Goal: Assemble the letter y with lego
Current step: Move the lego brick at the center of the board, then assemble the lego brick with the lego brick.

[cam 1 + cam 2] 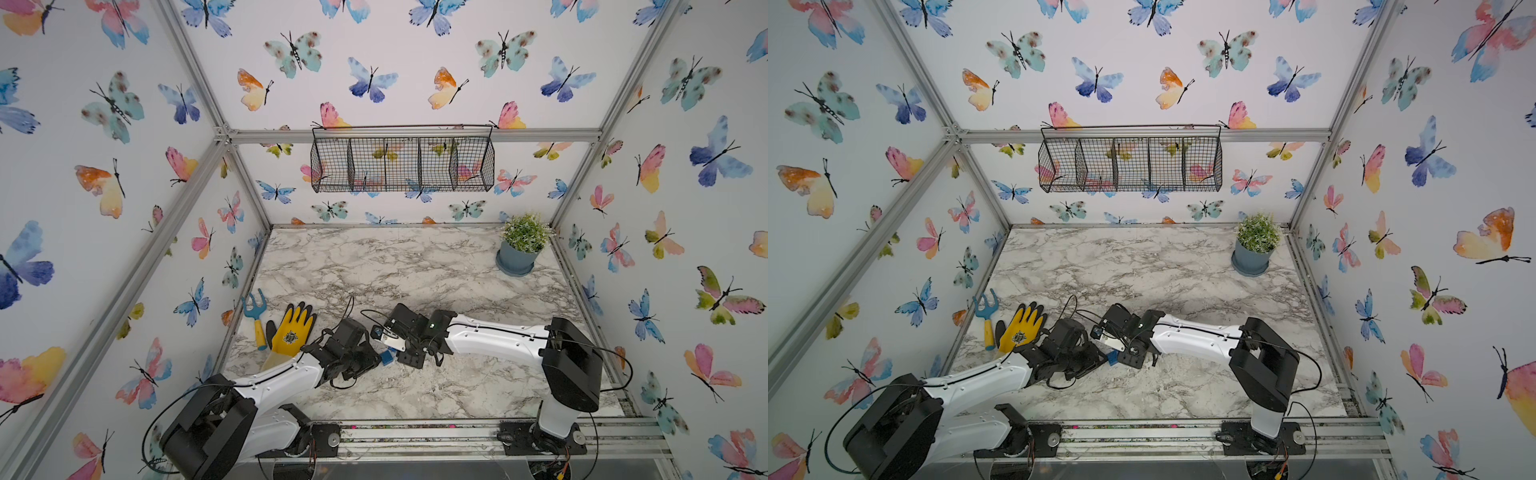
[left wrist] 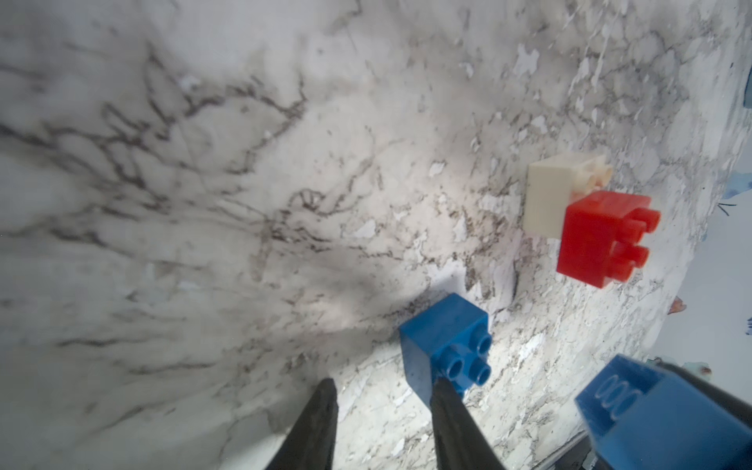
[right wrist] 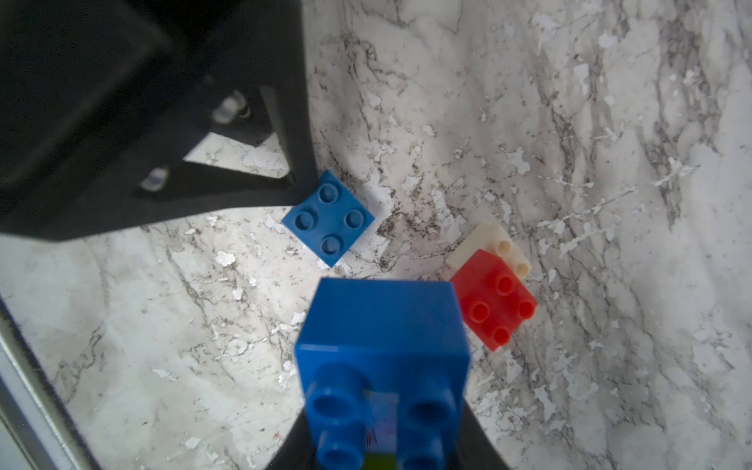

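Near the front of the marble table [image 1: 415,270], between our two arms: where the work sits.
Right gripper [image 3: 382,455]: clamped on the long blue brick [image 3: 382,346]; we hold it lifted, studs toward the wrist camera, a sliver of lime green just behind them, probably to carry it over for joining.
Left gripper [image 2: 382,407]: fingers parted with nothing between them, one fingertip [image 2: 443,390] touching the small blue square [image 2: 443,346], likely to steady or nudge it.
Red brick [image 3: 494,305]: pressed half over the cream brick [image 3: 488,244], just beside the blue square; we read this pair as the stem.
Letter y: not yet joined.
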